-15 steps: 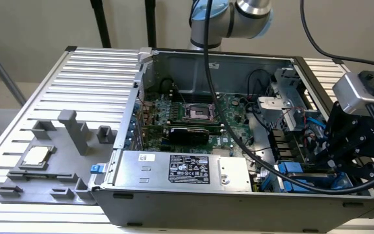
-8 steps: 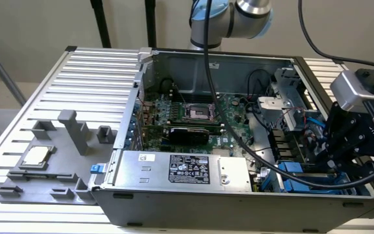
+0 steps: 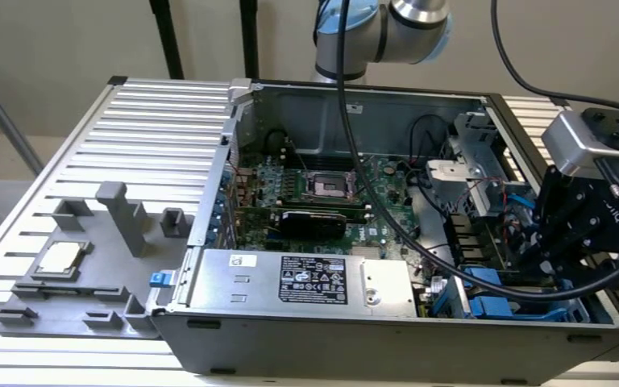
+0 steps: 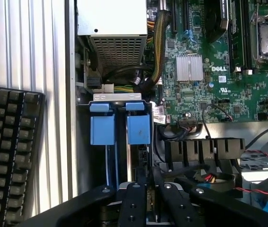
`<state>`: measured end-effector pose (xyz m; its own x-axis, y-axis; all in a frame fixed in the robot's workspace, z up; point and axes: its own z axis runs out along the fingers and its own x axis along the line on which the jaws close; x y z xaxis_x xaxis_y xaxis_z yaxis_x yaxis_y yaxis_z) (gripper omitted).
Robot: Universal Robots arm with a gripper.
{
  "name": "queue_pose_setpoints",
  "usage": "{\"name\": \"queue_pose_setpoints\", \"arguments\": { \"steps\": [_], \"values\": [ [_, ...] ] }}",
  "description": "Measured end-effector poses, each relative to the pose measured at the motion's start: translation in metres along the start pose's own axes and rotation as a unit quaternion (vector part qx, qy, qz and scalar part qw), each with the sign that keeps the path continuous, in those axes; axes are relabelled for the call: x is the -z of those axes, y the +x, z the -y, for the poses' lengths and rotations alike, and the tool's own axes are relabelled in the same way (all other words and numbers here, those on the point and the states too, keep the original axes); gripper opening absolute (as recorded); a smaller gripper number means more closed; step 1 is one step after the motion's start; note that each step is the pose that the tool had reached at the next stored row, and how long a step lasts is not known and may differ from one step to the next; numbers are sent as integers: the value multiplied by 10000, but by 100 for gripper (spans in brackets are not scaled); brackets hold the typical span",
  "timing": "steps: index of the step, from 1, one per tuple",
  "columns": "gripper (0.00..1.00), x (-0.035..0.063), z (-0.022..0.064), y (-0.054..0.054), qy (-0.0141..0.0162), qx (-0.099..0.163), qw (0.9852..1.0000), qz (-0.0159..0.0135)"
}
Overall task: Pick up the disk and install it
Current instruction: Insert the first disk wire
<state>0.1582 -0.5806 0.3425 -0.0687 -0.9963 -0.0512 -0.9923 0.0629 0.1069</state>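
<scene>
A ribbed metal tabltop (image 3: 94, 145) carries an open computer case (image 3: 396, 339). The end effector (image 4: 148, 196) is seen low inside the case's drive bay, at the exterior view's right, its black fingers (image 4: 133, 208) drawn close together around the disk (image 4: 146, 156), which stands on edge in a slot beside the blue carrier tabs (image 4: 102, 130). A keyboard (image 4: 6, 156) lies outside the case.

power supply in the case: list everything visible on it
The power supply is a grey metal box lying flat inside the open case, against its wall nearest the exterior camera, beside the motherboard. Its top carries a black label and a small white sticker. The wrist view shows its perforated end, with yellow and black cables leaving it.
</scene>
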Motion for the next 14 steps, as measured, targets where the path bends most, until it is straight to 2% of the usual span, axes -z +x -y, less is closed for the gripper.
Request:
{"name": "queue_pose_setpoints", "arguments": {
  "steps": [3, 14],
  "values": [
    [16, 0, 0, -2, 2, -6, 10000, -20],
    [16, -9, 2, -4, 6, -8, 10000, -22]
  ]
}}
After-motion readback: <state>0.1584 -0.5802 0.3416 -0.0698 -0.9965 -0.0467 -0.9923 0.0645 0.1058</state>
